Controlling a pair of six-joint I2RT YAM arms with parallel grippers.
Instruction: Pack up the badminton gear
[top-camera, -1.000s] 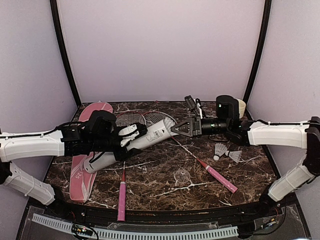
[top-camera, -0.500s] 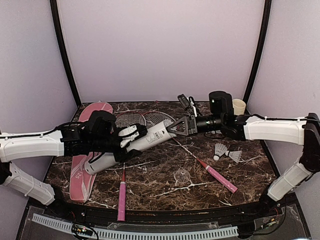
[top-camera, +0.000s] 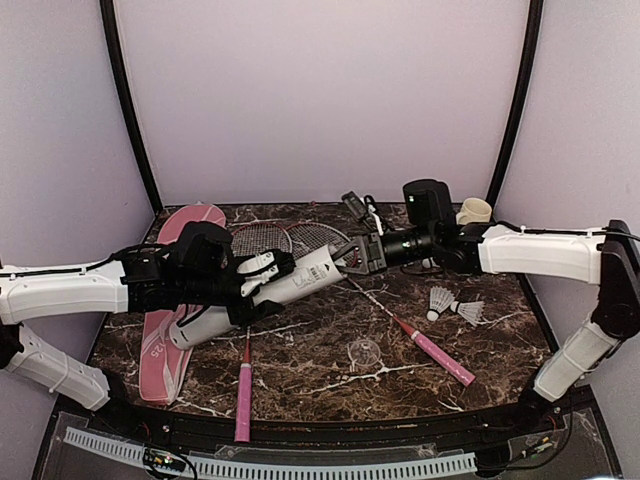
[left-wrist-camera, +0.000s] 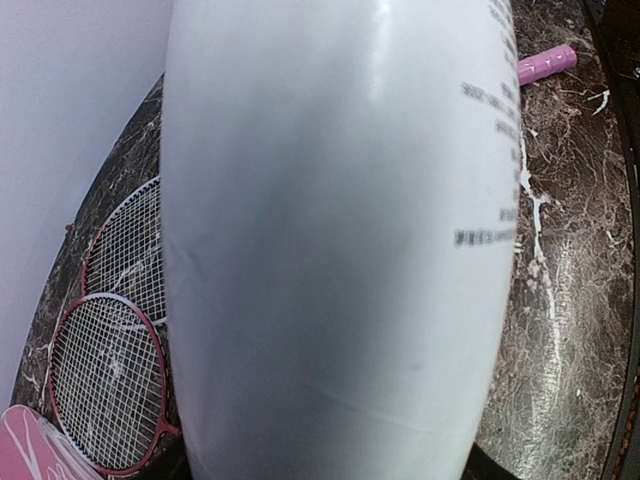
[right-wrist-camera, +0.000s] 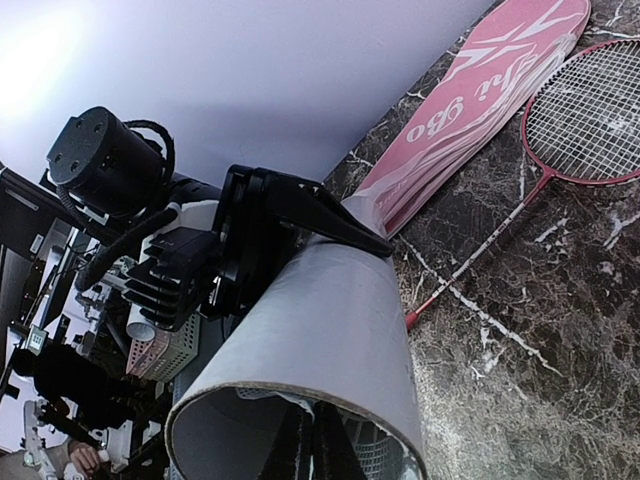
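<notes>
While the marble bench (top-camera: 480, 350) carries the pink racquet cover (top-camera: 160, 345) and two racquets (top-camera: 243, 398), my left pincer (top-camera: 262, 276) clamps the white tube (top-camera: 305, 272) off the bench, tilted. Its mouth meets my right pincer (top-camera: 352, 258), pressed together at the rim. Tube-loading is the step in hand, I judge. Next, fetching the two shuttlecocks (top-camera: 441, 300) beside the right-hand racquet's shaft calls for spreading those tips.

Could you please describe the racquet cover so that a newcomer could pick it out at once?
Start at the left side of the dark marble table, where the left arm reaches across. The racquet cover lies flat under that arm, running from the back wall toward the near edge. Unlike the strung racquet head beside it, it is solid pink with white lettering.
</notes>
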